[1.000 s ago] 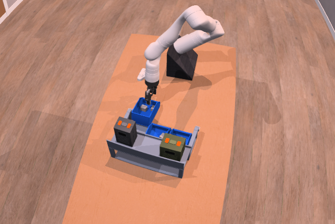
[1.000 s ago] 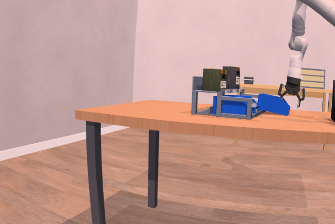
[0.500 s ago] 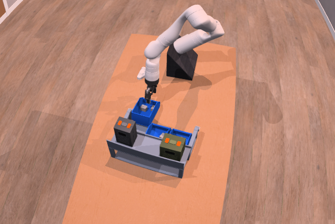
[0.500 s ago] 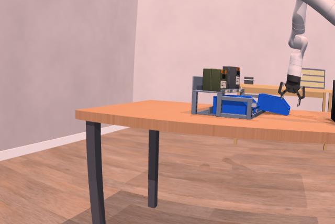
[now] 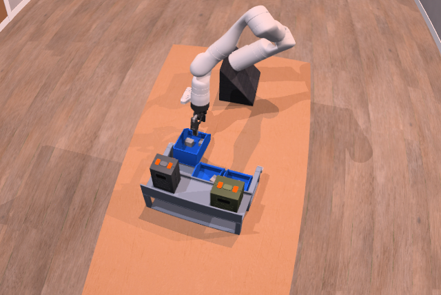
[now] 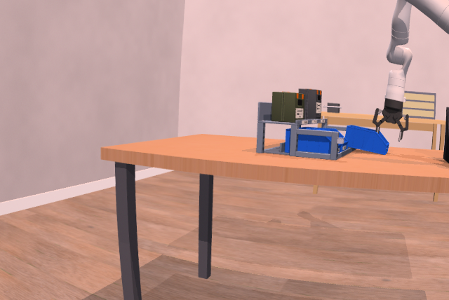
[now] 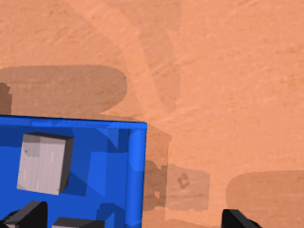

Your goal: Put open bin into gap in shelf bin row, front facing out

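Observation:
The open blue bin (image 5: 187, 157) (image 6: 366, 139) (image 7: 135, 176) stands outside the shelf's left bay, its back end raised at the shelf's front and its low open front toward the robot. A grey block (image 5: 189, 141) (image 7: 44, 163) and a second grey part (image 5: 200, 141) (image 7: 78, 224) lie in it. My gripper (image 5: 194, 133) (image 6: 389, 136) (image 7: 135, 218) is open and empty just above the bin's front part, with one finger over the inside and the other outside its low front wall. Two blue bins sit in the grey shelf (image 5: 195, 189) (image 6: 334, 144); the gap is at the left, mostly hidden by the board.
A dark case (image 5: 165, 174) (image 6: 312, 104) and a green case (image 5: 227, 194) (image 6: 284, 106) stand on the shelf's top board. Grey posts flank the shelf's front corners. The black robot base (image 5: 236, 88) stands behind on the orange table (image 5: 281, 127) (image 6: 217, 144).

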You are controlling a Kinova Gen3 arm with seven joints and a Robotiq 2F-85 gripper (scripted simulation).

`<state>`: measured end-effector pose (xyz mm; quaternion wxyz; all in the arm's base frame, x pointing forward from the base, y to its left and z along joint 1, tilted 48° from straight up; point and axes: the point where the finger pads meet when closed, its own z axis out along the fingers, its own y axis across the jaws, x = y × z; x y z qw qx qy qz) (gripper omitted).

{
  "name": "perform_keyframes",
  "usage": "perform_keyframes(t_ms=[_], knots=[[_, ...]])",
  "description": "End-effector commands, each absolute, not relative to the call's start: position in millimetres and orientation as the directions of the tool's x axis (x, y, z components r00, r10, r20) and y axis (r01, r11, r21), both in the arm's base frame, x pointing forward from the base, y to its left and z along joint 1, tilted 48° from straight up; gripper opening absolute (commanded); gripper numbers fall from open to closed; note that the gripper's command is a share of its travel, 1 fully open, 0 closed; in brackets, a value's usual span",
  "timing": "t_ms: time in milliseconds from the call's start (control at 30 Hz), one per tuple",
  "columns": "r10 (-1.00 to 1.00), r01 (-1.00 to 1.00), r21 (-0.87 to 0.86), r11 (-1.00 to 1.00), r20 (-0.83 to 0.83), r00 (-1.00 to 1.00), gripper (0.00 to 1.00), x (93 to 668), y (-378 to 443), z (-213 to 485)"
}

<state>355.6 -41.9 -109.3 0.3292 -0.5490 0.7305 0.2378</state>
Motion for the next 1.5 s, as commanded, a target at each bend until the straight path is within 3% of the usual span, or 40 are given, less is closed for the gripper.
perform_keyframes(t_ms=[0, 1467], knots=[[-0.646, -0.958, -0.016, 0.285, -0.742, -0.18, 1.0, 356.0, -42.8, -108.9], [-0.646, -0.958, -0.016, 0.285, -0.742, -0.18, 1.0, 359.2, -34.8, -116.6]])
